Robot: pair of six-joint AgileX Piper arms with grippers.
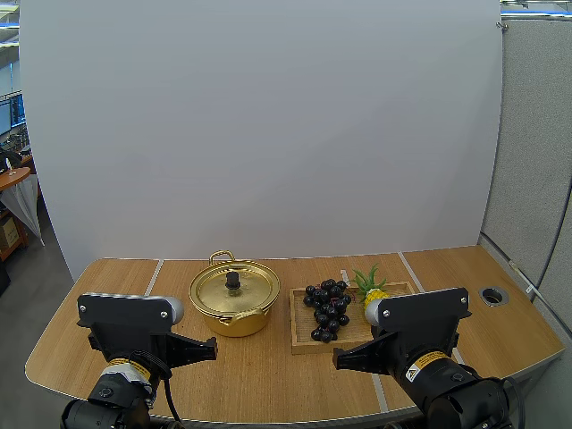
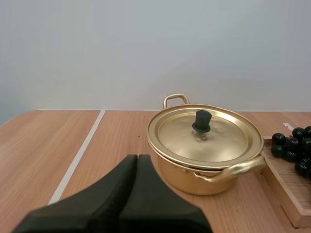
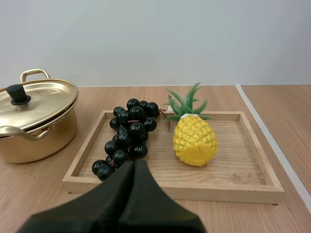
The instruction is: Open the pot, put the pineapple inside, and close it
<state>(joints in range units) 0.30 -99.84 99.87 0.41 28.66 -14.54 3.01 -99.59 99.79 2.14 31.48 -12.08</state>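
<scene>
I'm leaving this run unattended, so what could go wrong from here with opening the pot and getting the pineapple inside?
The knob on the lid is small, so the left claw, shut now, may slip off it. The pineapple sits close to the grapes on the tray; the right claw might catch the bunch while reaching. The pineapple's rounded body could also slip out of a pinch.

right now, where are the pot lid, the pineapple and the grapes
pot lid (image 2: 204,139), left wrist view, gold top just in front of the black knob
pineapple (image 3: 195,141), right wrist view, middle of the yellow body
grapes (image 3: 127,138), right wrist view, centre of the bunch
</scene>
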